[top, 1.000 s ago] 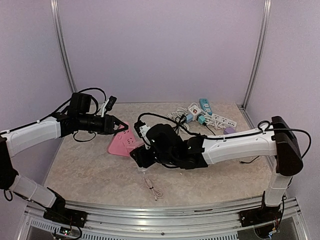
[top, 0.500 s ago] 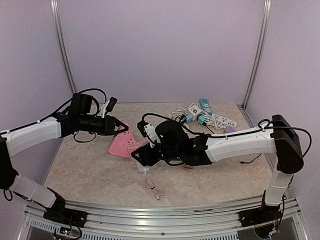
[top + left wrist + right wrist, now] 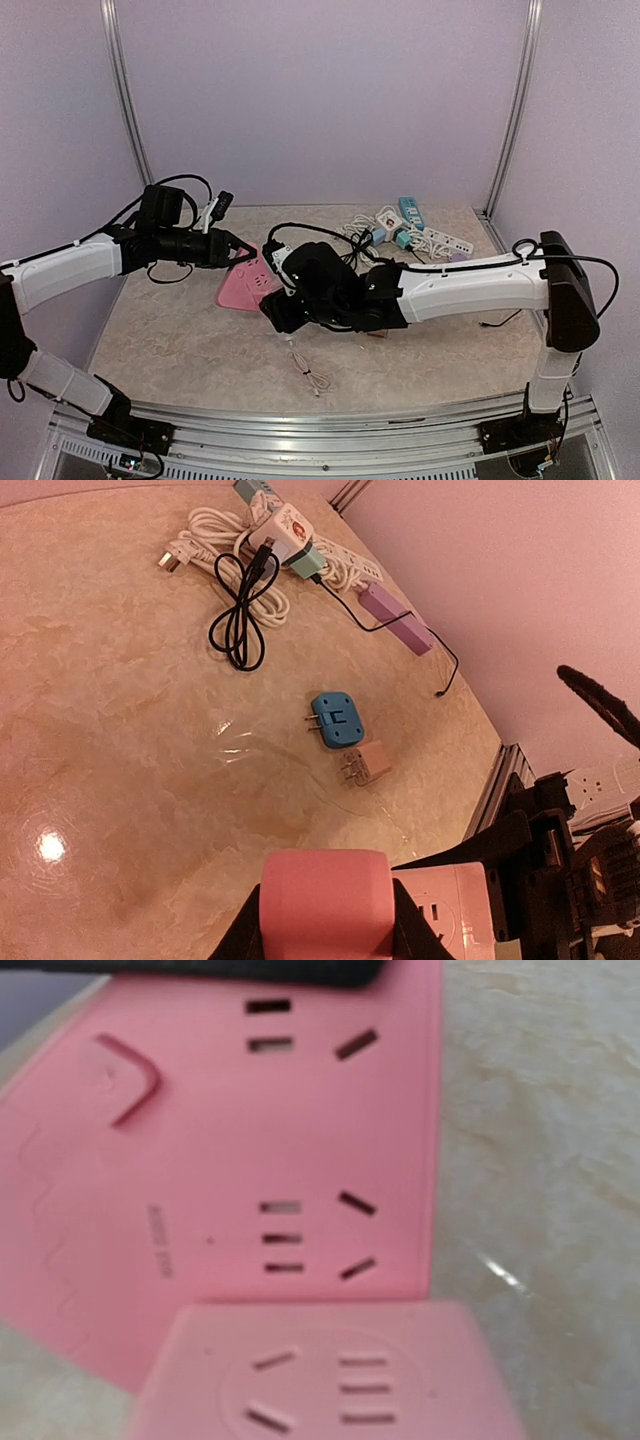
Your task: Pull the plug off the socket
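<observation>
Top view: shows socket (image 3: 240,288) held up over table (image 3: 180,340), left of centre, with left gripper (image 3: 238,252) pinching its upper end. Places right gripper (image 3: 283,312) at the socket's lower right edge, touching or just beside it. Cannot tell the state of its jaws from here, nor make out what lies under it.

Left wrist view: confirms fingers (image 3: 248,940) clamped on the socket at bottom centre. Finds plug (image 3: 455,908), paler pink, immediately right of the socket, against the dark right gripper at lower right.

Right wrist view: fills with the socket face. Puts the plug at bottom centre, apparently seated at the socket's lower edge. Shows none of its own fingers clearly; cannot tell whether apart or together.

Assessment: judges the socket braced and the plug not yet pulled. Leaves the grasp, if not already made, and the extraction outstanding.
</observation>
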Controlling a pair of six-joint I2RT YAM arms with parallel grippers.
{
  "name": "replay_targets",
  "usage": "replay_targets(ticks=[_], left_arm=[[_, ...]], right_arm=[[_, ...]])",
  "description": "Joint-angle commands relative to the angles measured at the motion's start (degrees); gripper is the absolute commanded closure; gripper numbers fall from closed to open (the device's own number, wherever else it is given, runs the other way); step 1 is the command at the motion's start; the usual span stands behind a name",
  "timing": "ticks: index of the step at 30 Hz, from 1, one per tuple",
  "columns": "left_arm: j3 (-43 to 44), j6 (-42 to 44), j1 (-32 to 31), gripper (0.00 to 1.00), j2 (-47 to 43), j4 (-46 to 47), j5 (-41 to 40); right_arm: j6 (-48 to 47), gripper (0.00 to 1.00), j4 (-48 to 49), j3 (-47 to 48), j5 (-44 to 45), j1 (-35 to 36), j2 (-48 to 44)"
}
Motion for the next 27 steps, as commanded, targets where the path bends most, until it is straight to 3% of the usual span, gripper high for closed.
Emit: replay_targets(ticks=[1,7,15,19,27], left_arm=[[1.2,0.4,1.6,1.00,0.3,0.9,-1.5],[1.3,0.2,1.8,1.00,0.5,0.8,-1.5],[1.3,0.2,2.0,1.00,0.5,0.8,-1.5],[1.3,0.4,1.8,1.00,0.5,1.0,-0.6],[1.3,1.6,0.7,1.00,-0.2,1.4,0.3]], right_arm=[[0.0,1.00,-8.9,4.4,10.6,1.3,2.8],[-1.2,1.00,-15.1,10.1,17.9,3.1,6.0],[-0.8,1.00,-12.8,8.3,16.1,3.2,4.2],[-0.5,1.00,-7.5,4.5,10.7,2.4,1.4],[3.9,1.00,8.2,-7.1,-8.4,-2.8,-5.3]])
